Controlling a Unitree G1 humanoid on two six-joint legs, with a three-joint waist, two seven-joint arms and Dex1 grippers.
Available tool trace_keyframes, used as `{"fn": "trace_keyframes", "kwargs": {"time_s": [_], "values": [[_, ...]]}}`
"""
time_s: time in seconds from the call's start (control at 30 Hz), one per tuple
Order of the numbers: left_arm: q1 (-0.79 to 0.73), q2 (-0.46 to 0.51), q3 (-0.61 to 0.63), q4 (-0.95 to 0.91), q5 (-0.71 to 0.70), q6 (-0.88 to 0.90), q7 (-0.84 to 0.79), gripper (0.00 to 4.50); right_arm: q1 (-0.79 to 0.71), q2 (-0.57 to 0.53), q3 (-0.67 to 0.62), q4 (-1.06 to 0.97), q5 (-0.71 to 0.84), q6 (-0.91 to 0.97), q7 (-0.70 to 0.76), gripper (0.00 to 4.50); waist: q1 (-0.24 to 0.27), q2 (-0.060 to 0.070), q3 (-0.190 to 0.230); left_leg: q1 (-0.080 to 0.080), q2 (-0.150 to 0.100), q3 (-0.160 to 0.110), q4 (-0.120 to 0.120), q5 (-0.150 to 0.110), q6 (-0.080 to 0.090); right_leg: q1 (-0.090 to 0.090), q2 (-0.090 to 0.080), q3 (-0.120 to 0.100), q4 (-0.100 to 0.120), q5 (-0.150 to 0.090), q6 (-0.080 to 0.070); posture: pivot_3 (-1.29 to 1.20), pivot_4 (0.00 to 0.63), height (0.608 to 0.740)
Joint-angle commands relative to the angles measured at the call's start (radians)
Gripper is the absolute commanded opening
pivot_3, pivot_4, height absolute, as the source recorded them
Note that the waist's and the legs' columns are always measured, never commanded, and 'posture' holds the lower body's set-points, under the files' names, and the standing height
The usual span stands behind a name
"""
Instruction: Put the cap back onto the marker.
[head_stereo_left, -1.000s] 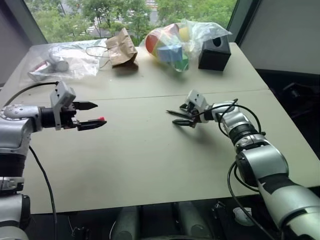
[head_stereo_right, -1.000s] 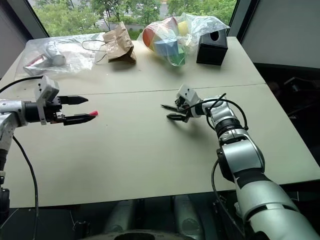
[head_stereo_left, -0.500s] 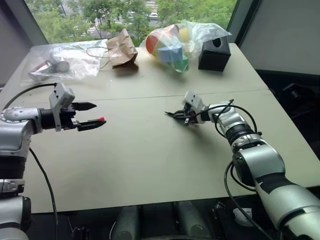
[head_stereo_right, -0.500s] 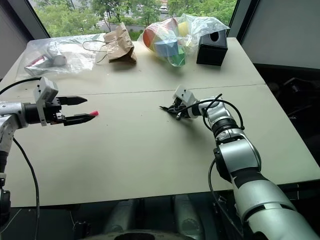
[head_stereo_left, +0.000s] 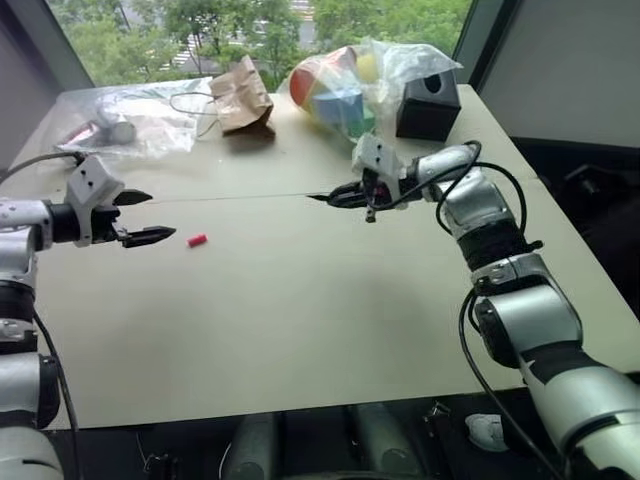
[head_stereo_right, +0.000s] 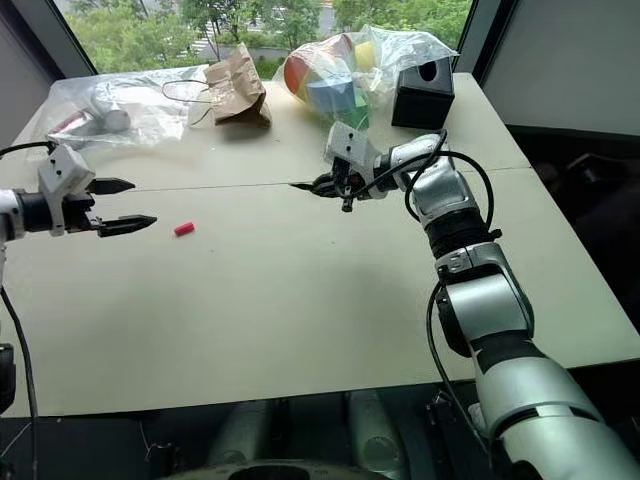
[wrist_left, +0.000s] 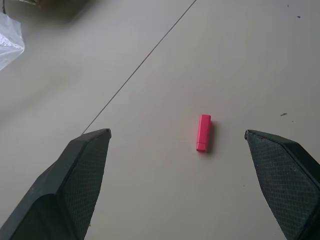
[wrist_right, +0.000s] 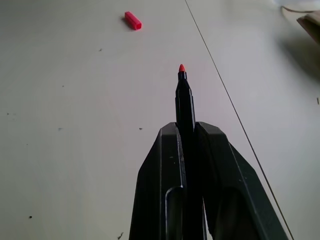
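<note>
**Marker gripped, cap loose on the table**

Pale tabletop fills the near ground, bare and wide from its front edge up to the seam line that crosses it, so both arms have plenty of open room to work.

On that bare stretch lies the cap, a small red-pink piece flat on its side, just beyond the tips of the left gripper. That gripper hangs above the surface with its jaws spread wide and nothing between them; in the left wrist view the cap sits between the two fingers but well ahead of them. Lying flat, it would probably need a pinch across its short sides so the open end faces the marker.

Further in, over the seam, the right gripper is raised off the table and clamped on the marker. The dark barrel runs along the closed fingers and its red tip juts out past them, pointing towards the cap's side of the table, a pose that looks meant to present the tip for capping.

Along the far edge sit a clear plastic bag, a crumpled paper bag, a bag of coloured blocks and a black box, all well apart from the working area.
</note>
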Motion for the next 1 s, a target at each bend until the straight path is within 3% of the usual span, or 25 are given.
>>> {"fn": "trace_keyframes", "kwargs": {"time_s": [0.03, 0.27, 0.47, 0.8, 0.9, 1.0], "values": [[-0.091, -0.019, 0.013, 0.142, 0.027, -0.039, 0.018, 4.50, 0.073, 0.025, 0.009, -0.280, 0.082, 0.182, -0.022, 0.05, 0.006, 0.000, 0.000, -0.002, 0.000, -0.001, 0.001, 0.000, 0.000, -0.001, 0.000, -0.001, 0.000, 0.000, 0.000, 0.00, 0.150, 0.740], [-0.135, -0.121, -0.005, 0.276, 0.080, -0.085, 0.027, 4.50, 0.154, 0.003, 0.025, -0.481, 0.137, 0.343, -0.083, 0.05, 0.025, -0.001, 0.000, -0.003, -0.001, -0.001, 0.003, 0.000, 0.000, -0.001, -0.001, -0.001, 0.000, 0.000, 0.000, 0.00, 0.150, 0.740], [-0.148, -0.210, -0.013, 0.339, 0.130, -0.117, 0.093, 4.50, 0.179, -0.028, 0.028, -0.527, 0.163, 0.385, -0.126, 0.05, 0.023, -0.001, -0.001, -0.003, -0.001, -0.002, 0.004, 0.000, 0.000, -0.001, -0.001, -0.002, 0.000, 0.000, 0.000, 0.00, 0.150, 0.740], [-0.173, -0.278, -0.014, 0.393, 0.163, -0.099, 0.178, 4.50, 0.199, -0.059, 0.023, -0.564, 0.196, 0.405, -0.189, 0.05, 0.024, -0.001, -0.001, -0.003, -0.001, -0.002, 0.004, 0.000, 0.000, -0.001, -0.001, -0.002, 0.000, 0.000, 0.000, 0.00, 0.150, 0.740], [-0.173, -0.276, -0.018, 0.400, 0.169, -0.070, 0.157, 3.61, 0.200, -0.071, 0.019, -0.568, 0.201, 0.410, -0.208, 0.00, 0.023, -0.001, -0.001, -0.003, -0.001, -0.002, 0.004, 0.000, 0.000, 0.000, 0.000, -0.002, 0.000, 0.000, 0.001, 0.00, 0.150, 0.740], [-0.172, -0.265, -0.023, 0.403, 0.175, -0.051, 0.134, 2.21, 0.200, -0.080, 0.017, -0.570, 0.208, 0.414, -0.221, 0.00, 0.023, -0.001, -0.001, -0.003, -0.001, -0.002, 0.005, 0.000, 0.000, 0.000, 0.000, -0.002, 0.000, 0.000, 0.001, 0.00, 0.150, 0.740]]}}
